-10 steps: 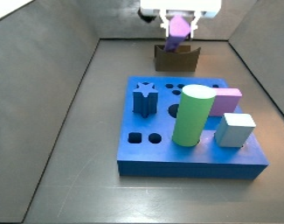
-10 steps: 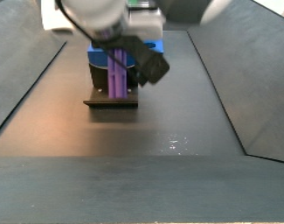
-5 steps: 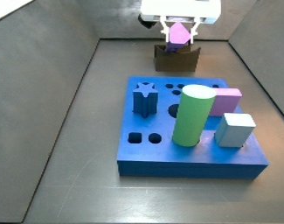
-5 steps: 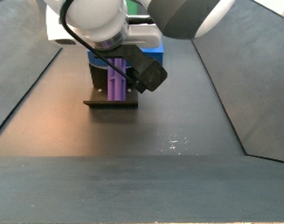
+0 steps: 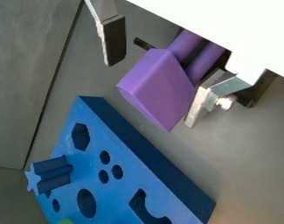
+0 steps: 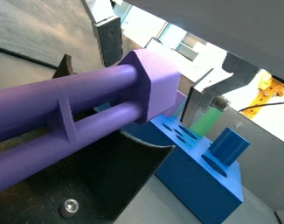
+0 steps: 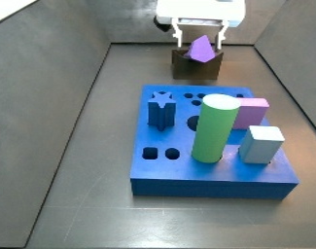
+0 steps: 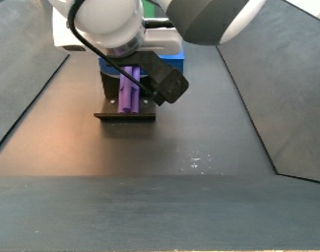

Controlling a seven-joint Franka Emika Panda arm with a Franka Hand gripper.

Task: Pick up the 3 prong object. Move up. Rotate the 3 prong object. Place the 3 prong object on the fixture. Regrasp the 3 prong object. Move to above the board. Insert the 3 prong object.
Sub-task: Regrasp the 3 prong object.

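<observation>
The light-purple 3 prong object (image 7: pixel 199 46) lies in the notch of the dark fixture (image 7: pixel 187 67) at the far end of the floor, beyond the blue board (image 7: pixel 173 171). A side view shows its prongs (image 8: pixel 129 92) running down onto the fixture (image 8: pixel 127 117). My gripper (image 7: pixel 199 37) hangs directly over it, open. In both wrist views the fingers (image 5: pixel 109 37) (image 6: pixel 110 42) stand on either side of the object's flat head (image 5: pixel 162 86) (image 6: pixel 150 80), with a clear gap on one side.
On the board stand a tall green cylinder (image 7: pixel 215 128), a pink cube (image 7: pixel 255 110), a grey-blue block (image 7: pixel 263 144) and a dark blue star peg (image 7: pixel 160 107). Grey walls slope up around the floor. The board (image 5: pixel 121 166) lies close beside the fixture.
The 3 prong object has come down from a tilted, lifted pose and settled into the fixture's notch. The fingers have spread apart from it.
</observation>
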